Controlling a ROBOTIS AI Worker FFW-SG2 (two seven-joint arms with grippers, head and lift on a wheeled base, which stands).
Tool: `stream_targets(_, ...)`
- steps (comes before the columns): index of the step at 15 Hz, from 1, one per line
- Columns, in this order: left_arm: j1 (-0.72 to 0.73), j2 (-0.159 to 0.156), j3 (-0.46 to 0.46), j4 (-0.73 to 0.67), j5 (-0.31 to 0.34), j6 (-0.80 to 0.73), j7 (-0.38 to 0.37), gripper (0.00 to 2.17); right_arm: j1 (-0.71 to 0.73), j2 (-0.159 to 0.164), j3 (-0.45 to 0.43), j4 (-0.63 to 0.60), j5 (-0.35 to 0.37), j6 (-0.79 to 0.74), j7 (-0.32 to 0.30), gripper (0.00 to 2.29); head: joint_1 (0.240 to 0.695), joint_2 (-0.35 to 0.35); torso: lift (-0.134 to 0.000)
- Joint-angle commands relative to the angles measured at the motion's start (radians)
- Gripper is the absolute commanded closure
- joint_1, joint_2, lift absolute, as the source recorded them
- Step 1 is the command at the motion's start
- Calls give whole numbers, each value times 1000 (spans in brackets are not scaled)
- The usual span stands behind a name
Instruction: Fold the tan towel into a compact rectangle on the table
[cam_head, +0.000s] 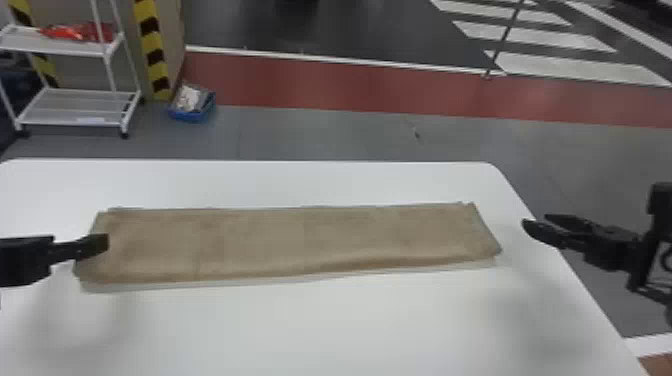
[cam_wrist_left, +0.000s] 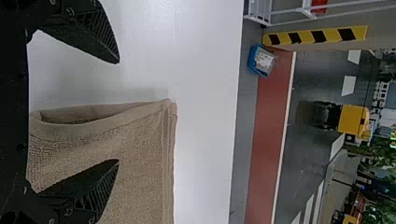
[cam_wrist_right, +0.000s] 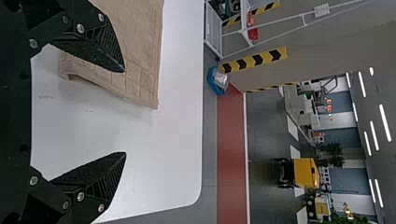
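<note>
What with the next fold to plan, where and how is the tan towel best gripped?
Probably by its short left end, coming in low from the left. The towel lies as a long flat strip on the table, that end looks slightly raised, and the left claw is open at that end.

Black two-fingered right gripper (cam_head: 535, 220) is standing open near the right end of a tan terry towel (cam_wrist_right: 135, 56), which is lying on a white table (cam_wrist_right: 163, 154).

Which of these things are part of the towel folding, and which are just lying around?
For the job:
tan towel
white table
left pincer
right pincer

Just lying about:
white shelf cart
red items on its upper shelf
blue bin on the floor
</note>
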Motion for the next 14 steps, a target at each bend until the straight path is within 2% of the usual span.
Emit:
stream_targets(1,-1,-1,-6,2,-11,1,1,144,3,0,1,1,2,-3,-1,289,695,-199,-124)
stream_targets(9,-4,-2,-15,5,-21,4,1,151,9,-2,1,-1,2,-6,0,289,695,-202,-124)
stream_targets(14,-7,-1,-32,12,-34,13,1,333,20,0,-3,-18,1,-6,0,289,695,-205,-124)
